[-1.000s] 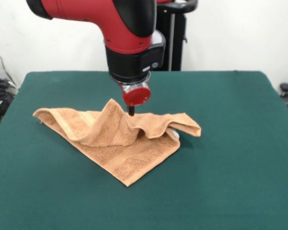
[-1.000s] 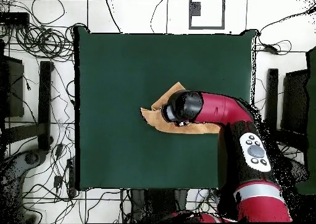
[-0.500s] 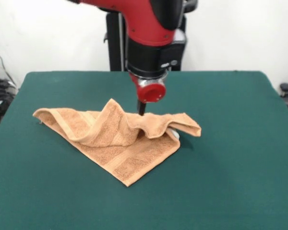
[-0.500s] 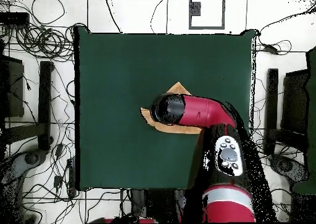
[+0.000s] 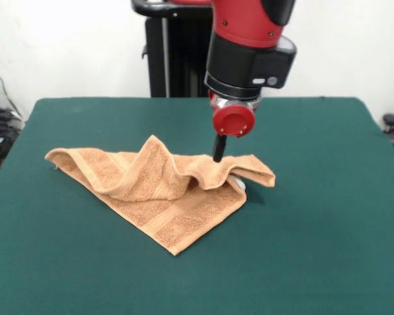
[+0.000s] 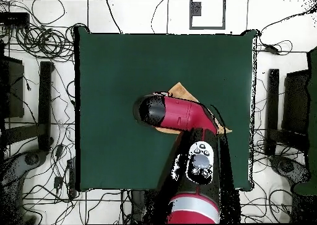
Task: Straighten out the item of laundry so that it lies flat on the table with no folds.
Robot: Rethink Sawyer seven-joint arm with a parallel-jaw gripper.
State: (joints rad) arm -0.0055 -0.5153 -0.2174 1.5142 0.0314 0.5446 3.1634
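Looking across the table (image 5: 328, 236) from the front camera, I see the orange-tan terry towel (image 5: 161, 190) lying crumpled a little left of the middle of the dark green top. It is not flat: a ridge of cloth stands up through its middle, peaking near the centre, and a fold runs off to the right where one corner curls over on itself. Another corner stretches out to the left, slightly raised at its edge, and a third points toward the near side, lying flat, with the woven band showing across it.

My arm (image 5: 249, 39) comes down over the far right part of the towel. The gripper (image 5: 218, 149) hangs just behind the rolled fold on the right; only one dark, narrow tip shows below the red round disc at the wrist, and its lower end meets the top edge of the cloth. I cannot tell from either camera whether it is spread or closed, or whether it has any cloth.

From overhead, the arm covers most of the towel, leaving only corners of it showing past the red housing.
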